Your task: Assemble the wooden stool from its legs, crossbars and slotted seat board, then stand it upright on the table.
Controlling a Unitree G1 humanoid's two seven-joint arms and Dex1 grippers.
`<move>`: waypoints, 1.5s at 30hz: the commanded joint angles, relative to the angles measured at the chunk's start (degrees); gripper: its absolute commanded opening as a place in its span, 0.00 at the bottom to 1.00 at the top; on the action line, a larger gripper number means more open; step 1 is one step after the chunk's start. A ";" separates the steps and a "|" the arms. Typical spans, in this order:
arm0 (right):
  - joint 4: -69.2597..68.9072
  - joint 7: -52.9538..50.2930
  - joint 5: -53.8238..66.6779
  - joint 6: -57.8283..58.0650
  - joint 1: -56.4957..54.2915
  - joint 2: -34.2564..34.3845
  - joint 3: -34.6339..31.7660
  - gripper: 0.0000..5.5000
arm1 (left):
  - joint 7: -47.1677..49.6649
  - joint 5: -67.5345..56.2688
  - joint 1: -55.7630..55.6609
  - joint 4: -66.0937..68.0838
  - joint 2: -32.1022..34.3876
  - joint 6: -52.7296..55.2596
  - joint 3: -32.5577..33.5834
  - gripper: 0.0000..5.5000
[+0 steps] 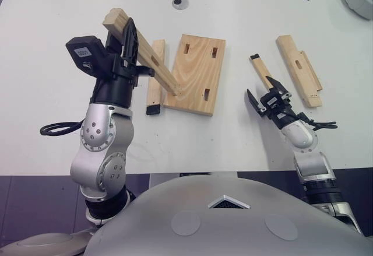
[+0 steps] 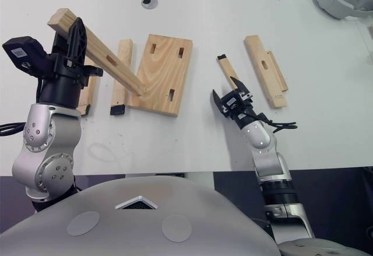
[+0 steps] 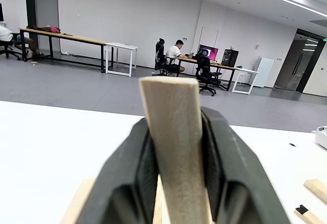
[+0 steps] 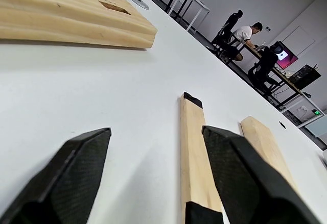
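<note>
Wooden leg [image 1: 152, 62] is clamped in the left gripper [image 1: 129, 37], low end in a board [image 1: 195, 75] slot, I think — next it needs letting go of — while the right gripper [image 1: 260, 88] hangs spread near a spare leg [image 1: 260, 67].

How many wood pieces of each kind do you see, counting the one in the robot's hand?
Seat board: 1
Black-tipped sticks: 3
Slotted bars: 2
Total: 6
</note>
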 commanded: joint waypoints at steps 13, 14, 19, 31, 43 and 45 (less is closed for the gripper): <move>5.68 0.46 -3.62 0.38 -0.52 -1.92 1.73 0.60 | -6.48 12.78 15.35 17.42 7.16 -18.64 -5.99 0.19; 5.82 0.43 -3.67 0.33 -0.58 -1.92 1.80 0.60 | -6.94 13.08 15.36 17.77 7.44 -18.68 -6.58 0.19; 6.60 0.46 -3.91 0.21 -1.35 -1.73 2.27 0.60 | -8.50 11.32 14.04 19.94 8.53 -11.61 -7.93 0.19; 6.86 -0.84 -4.34 -0.05 -1.98 -0.94 3.09 0.60 | -5.87 8.36 4.86 13.58 6.84 -6.62 -4.63 0.33; 6.79 -2.06 -4.49 0.07 -1.80 -0.83 3.56 0.60 | -15.34 1.14 3.56 12.24 6.21 -6.68 -1.07 0.69; 6.47 -2.42 -3.96 0.35 -1.58 -0.36 3.21 0.60 | -25.25 -3.13 1.27 14.83 12.05 -7.64 1.57 0.73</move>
